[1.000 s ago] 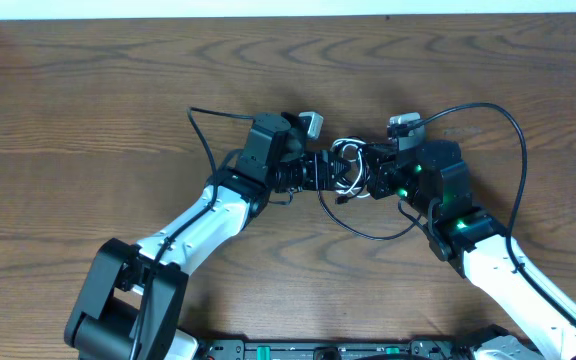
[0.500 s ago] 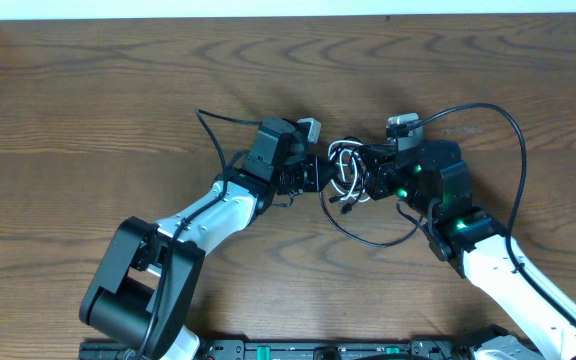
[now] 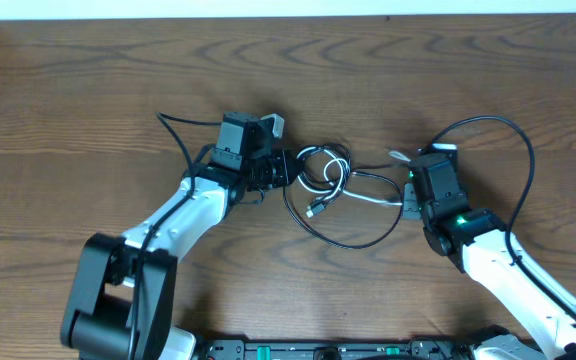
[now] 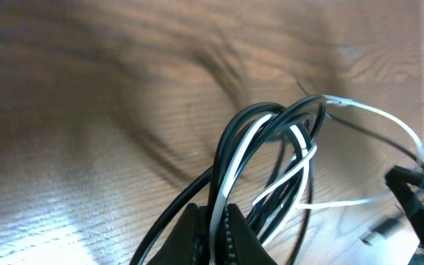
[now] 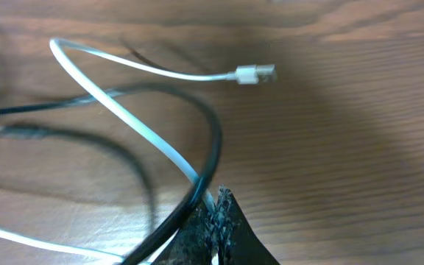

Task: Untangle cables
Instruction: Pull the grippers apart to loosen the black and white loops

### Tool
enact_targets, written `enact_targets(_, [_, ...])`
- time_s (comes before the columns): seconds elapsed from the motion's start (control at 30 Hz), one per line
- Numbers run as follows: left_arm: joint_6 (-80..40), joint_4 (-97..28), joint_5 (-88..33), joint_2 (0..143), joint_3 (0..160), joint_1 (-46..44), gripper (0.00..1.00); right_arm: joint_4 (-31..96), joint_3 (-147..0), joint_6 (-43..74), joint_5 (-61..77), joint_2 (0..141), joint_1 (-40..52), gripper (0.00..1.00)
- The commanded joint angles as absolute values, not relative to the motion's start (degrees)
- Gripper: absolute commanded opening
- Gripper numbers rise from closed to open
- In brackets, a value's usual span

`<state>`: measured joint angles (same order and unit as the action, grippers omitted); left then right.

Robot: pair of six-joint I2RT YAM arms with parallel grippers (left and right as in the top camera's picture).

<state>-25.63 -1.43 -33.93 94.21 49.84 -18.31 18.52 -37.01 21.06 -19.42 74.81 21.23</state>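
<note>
Cables: a black cable (image 3: 353, 243) and a white cable (image 3: 370, 197) are hanging crossed in a bundle of loops (image 3: 325, 170) above the table (image 3: 88, 90). The black one is sagging in a wide arc just below the bundle, and the white one is running out to the right of the bundle.
White plug (image 5: 255, 73): is sticking out in the air by the right gripper, clear of any fingers.
Left gripper (image 4: 210, 221): is sitting against the left edge of the bundle, jaws pressing together on several strands, black and white alike.
Right gripper (image 5: 213, 215): is holding off to the right of the bundle, jaws closed on one white strand, the black one passing outside them.
Risk, tightening: both colours seem to be sitting in the left grip and only white in the right, so drawing the arms away from the bundle is likely to cinch the crossings rather than part them.
Risk, snagging: a plug dragged through the bundle is liable to catch on a loop and lock it.
Risk, slipping: thin cord pinched several strands deep is apt to slide out unevenly, leaving one colour behind in the bundle.
Risk, strain: a hard pull away from the bundle could be kinking the cord at a plug.
</note>
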Motion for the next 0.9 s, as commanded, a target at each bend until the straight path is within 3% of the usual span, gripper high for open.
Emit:
enact_targets(0.0, [-24.0,-1.5,-34.1,90.9,49.7,-18.3,0.07,13.7,-37.5,22.7,-18.9,75.0,20.1,0.10])
enact_targets(0.03, [-24.0,-1.5,-34.7,90.2,49.7,-18.7,0.08,10.9,-37.5,22.7,-15.0,75.0,20.1,0.22])
enact_targets(0.1, [-24.0,-1.7,-35.7,88.9,49.7,-20.2,0.08,2.7,-37.5,18.6,0.2,75.0,20.1,0.33])
enact_targets(0.2, [-23.7,-2.1,-35.6,87.9,49.7,-22.5,0.08,-6.5,-37.5,12.3,15.2,75.0,20.1,0.34])
enact_targets(0.37, [-23.5,-2.3,-39.4,85.5,49.7,-25.8,0.08,-9.3,-37.5,11.3,17.5,75.0,20.7,0.31])
enact_targets(0.47, [-20.9,-2.6,-44.9,83.4,49.7,-26.6,0.07,-9.2,-37.5,2.2,24.6,75.0,20.7,0.30])
enact_targets(0.7, [-17.3,-4.2,-46.9,82.3,49.7,-26.5,0.07,-5.7,-37.5,-8.1,31.7,75.0,20.7,0.53])
enact_targets(0.8, [-16.5,-6.2,-44.5,82.3,49.7,-26.5,0.07,-3.8,-37.5,-9.6,33.2,75.0,20.7,0.51])
enact_targets(0.87, [-15.8,-7.2,-42.8,82.3,49.7,-26.5,0.07,-2.7,-37.5,-12.0,36.6,75.0,20.7,0.42])
